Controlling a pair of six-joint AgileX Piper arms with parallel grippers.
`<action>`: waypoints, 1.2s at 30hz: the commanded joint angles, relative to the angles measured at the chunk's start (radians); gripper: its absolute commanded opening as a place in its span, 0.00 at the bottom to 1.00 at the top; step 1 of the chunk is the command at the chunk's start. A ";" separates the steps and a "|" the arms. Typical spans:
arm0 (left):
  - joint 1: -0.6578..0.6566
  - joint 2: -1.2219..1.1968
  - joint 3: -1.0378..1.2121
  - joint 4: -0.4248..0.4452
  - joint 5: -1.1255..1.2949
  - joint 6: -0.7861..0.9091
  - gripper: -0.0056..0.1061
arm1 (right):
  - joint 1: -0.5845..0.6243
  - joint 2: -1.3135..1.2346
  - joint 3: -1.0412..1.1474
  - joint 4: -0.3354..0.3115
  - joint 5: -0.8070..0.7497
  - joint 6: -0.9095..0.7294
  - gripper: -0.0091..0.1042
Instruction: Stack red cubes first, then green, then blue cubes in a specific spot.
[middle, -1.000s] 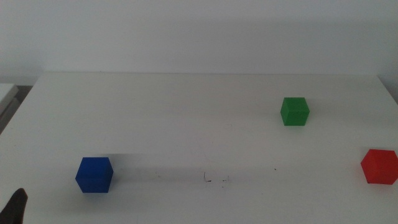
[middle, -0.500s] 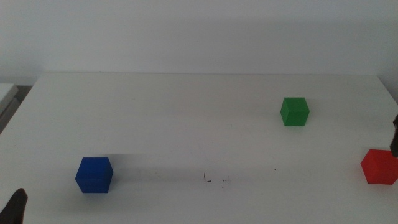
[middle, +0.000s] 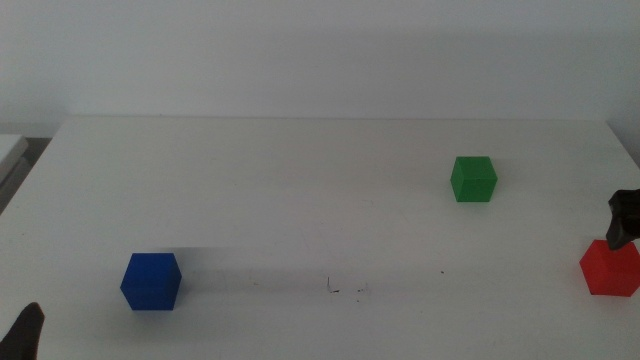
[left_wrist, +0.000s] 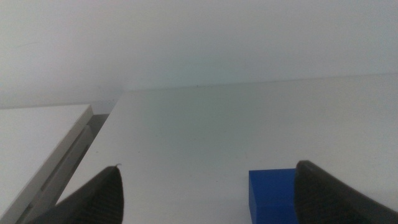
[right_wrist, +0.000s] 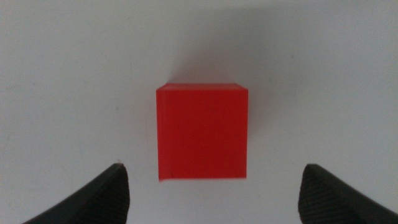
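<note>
The red cube (middle: 610, 267) sits at the table's right edge; in the right wrist view the red cube (right_wrist: 202, 132) lies on the white tabletop, centred ahead of the wide gap between the jaws. My right gripper (right_wrist: 211, 193) is open and hangs above it; only one dark jaw tip of the right gripper (middle: 622, 217) shows in the middle view. The green cube (middle: 473, 179) rests right of centre, farther back. The blue cube (middle: 151, 281) stands at front left, and the blue cube (left_wrist: 272, 195) shows near one jaw of my open left gripper (left_wrist: 211, 199). The spot's scribble marks (middle: 345, 289) lie front centre.
A lower white surface (left_wrist: 37, 143) runs beside the table's left edge, with a dark gap between them. The left gripper (middle: 25, 330) waits at the bottom left corner. A plain white wall rises behind the table.
My right gripper has come in from the right edge and moved over the red cube. The cubes and the left arm have not moved.
</note>
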 joint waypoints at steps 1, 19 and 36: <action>-0.001 -0.004 0.001 0.000 -0.014 -0.004 0.89 | -0.010 0.013 0.007 0.000 -0.036 -0.013 0.79; -0.001 -0.004 0.001 0.000 -0.014 -0.002 0.89 | -0.010 0.172 0.008 0.007 -0.124 -0.013 0.73; -0.001 -0.004 0.001 0.000 -0.014 -0.005 0.89 | 0.339 0.109 -0.162 -0.020 0.077 0.397 0.07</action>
